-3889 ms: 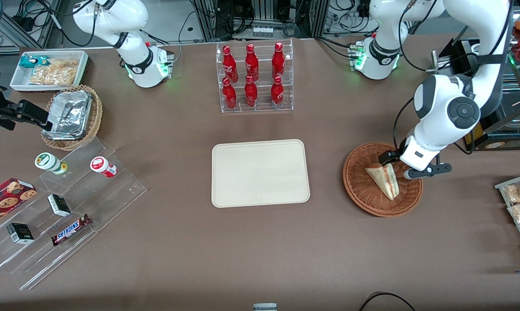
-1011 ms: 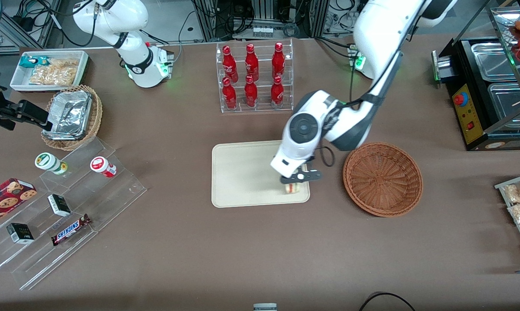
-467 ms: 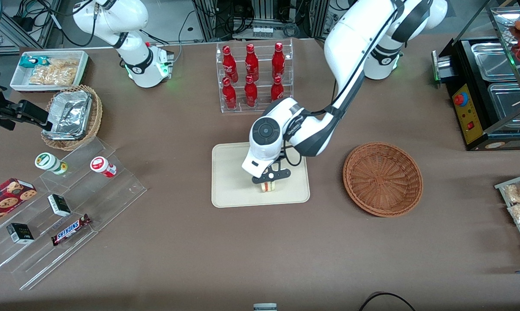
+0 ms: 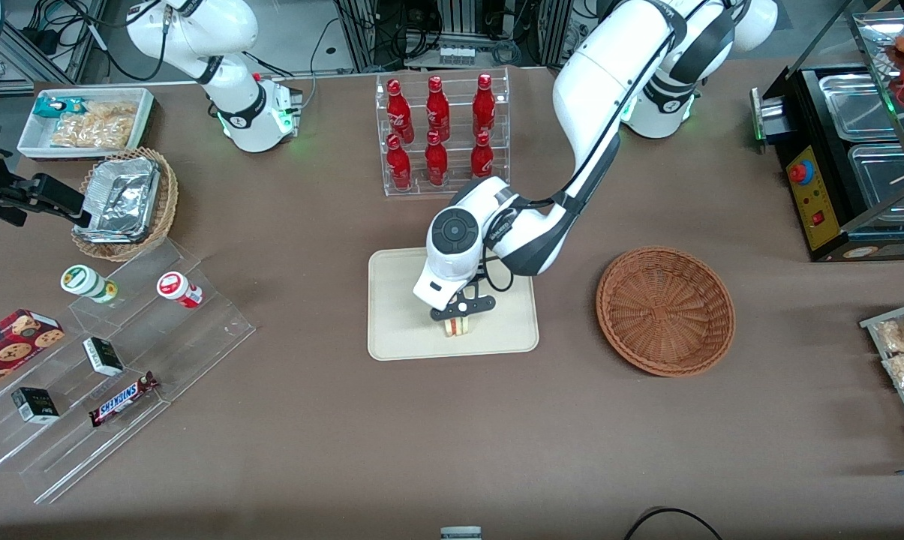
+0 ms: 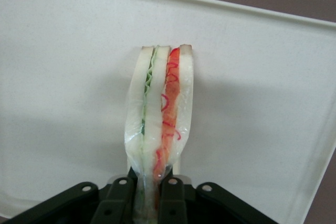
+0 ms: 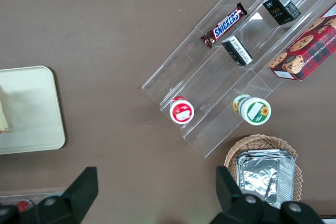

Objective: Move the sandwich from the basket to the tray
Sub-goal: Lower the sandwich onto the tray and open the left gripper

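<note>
My left arm's gripper (image 4: 459, 316) is shut on the sandwich (image 4: 458, 327), a pale wedge with green and red filling layers. It holds the wedge low over the beige tray (image 4: 399, 300), near the tray's edge closest to the front camera. In the left wrist view the sandwich (image 5: 160, 114) hangs from the gripper (image 5: 152, 184) with its cut edge facing the camera; I cannot tell whether it touches the tray. The reddish-brown basket (image 4: 665, 311) stands empty beside the tray, toward the working arm's end.
A clear rack of red bottles (image 4: 442, 135) stands farther from the front camera than the tray. Toward the parked arm's end are an acrylic stepped shelf with snacks (image 4: 114, 352), a light wicker basket with foil (image 4: 125, 202) and a white bin (image 4: 84, 120).
The gripper lifted the sandwich out of the basket and carried it across to the tray. In the last half second it drifted slightly toward the parked arm's end.
</note>
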